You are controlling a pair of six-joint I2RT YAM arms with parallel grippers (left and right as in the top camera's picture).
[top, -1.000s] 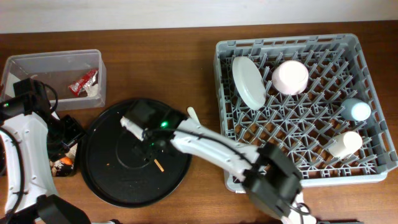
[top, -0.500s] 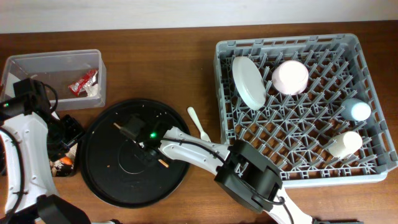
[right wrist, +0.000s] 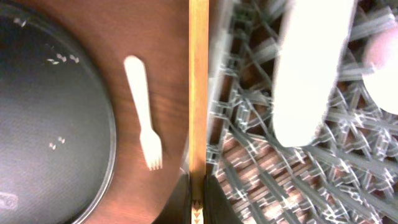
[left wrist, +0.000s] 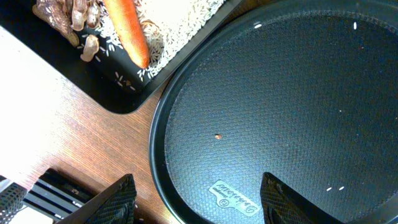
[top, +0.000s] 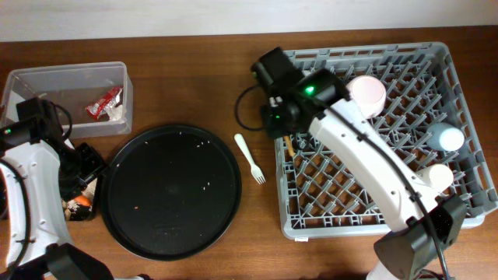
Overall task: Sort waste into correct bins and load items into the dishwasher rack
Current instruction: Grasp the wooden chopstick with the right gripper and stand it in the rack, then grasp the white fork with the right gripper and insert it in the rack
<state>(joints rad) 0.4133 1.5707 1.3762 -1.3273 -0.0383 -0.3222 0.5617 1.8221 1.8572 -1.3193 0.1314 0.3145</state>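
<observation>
Wooden table (top: 194, 85): dishwasher rack (top: 459, 222) holds plate (right wrist: 311, 68), bowl (top: 369, 89), blue cup (top: 450, 138) and white cup (top: 436, 177); wrapper (top: 105, 101) lies in the clear tub (top: 47, 78); carrot (left wrist: 124, 31) lies in the black tray (left wrist: 115, 93). Not yet loaded: fork (top: 250, 158), on the table beside the rack, and chopstick (right wrist: 198, 93). Right gripper (right wrist: 198, 196) pinches the chopstick's end above the rack's left rim. Left gripper (left wrist: 196, 199) stands spread, empty

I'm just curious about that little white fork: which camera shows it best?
The right wrist view: the fork is large, tines clear. Overhead shows it small beside the rack. Left wrist misses it.
</observation>
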